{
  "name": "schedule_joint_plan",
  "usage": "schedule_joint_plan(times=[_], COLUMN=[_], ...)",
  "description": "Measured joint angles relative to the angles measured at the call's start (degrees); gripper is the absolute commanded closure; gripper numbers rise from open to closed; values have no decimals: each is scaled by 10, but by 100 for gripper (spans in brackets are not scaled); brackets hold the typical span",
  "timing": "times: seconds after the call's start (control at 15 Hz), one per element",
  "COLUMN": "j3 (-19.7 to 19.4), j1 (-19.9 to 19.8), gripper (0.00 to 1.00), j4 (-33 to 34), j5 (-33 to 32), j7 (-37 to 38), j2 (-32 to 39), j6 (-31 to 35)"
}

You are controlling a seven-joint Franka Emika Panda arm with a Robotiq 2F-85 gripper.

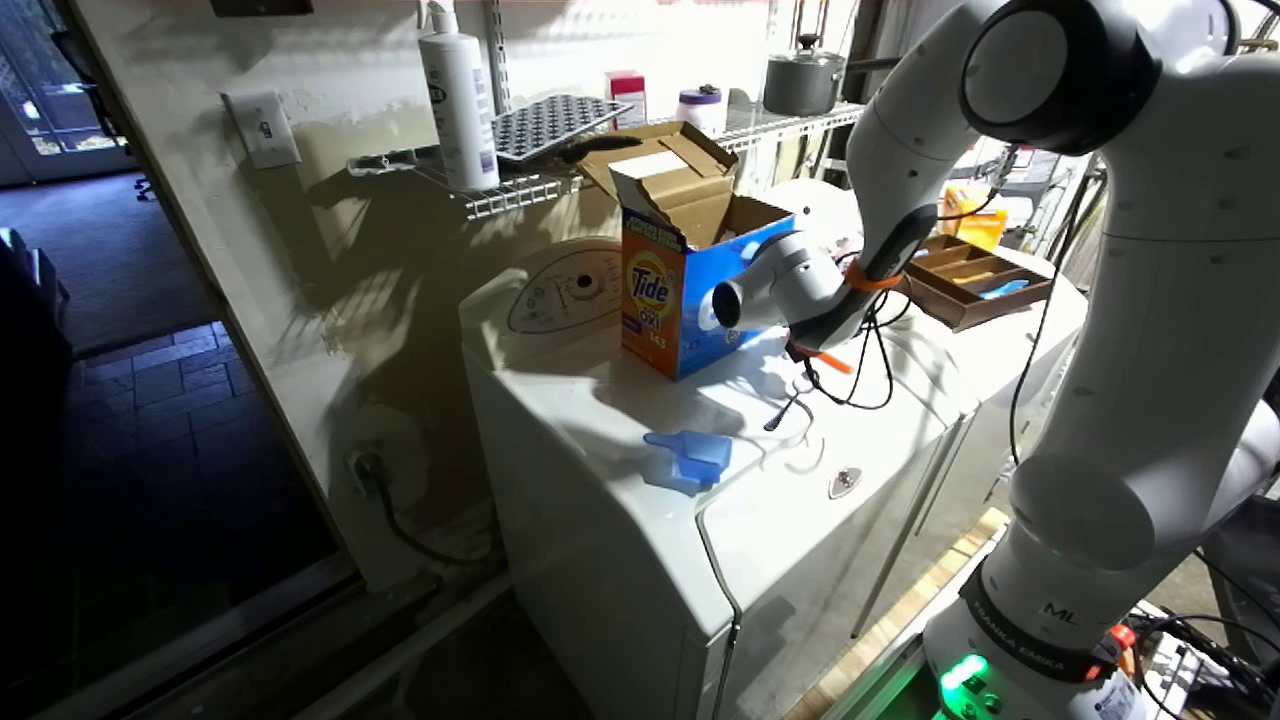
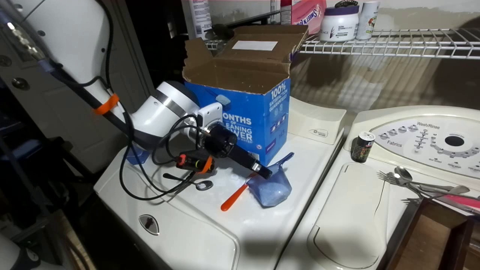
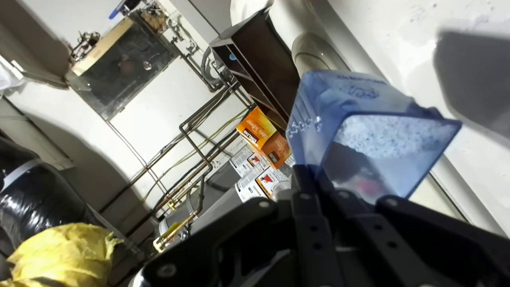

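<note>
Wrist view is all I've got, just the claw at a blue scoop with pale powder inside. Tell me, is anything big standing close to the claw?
Observer: Yes, a Tide box with its top open stands close to the claw.
Operator: Is the blue scoop I see the only one?
Observer: No, a second scoop sits apart from it, on the white appliance.
Operator: Any cutlery on that same top?
Observer: Yes, a spoon lies there, its bowl showing in an exterior view.
</note>
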Motion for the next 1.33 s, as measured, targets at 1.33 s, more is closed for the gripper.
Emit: schedule_joint_plan(times=[1.33], j3=[-105], j1=[-64], gripper=[99], j4=[-8], j5=[118], j7=[64], j2=[-86], j6=[368])
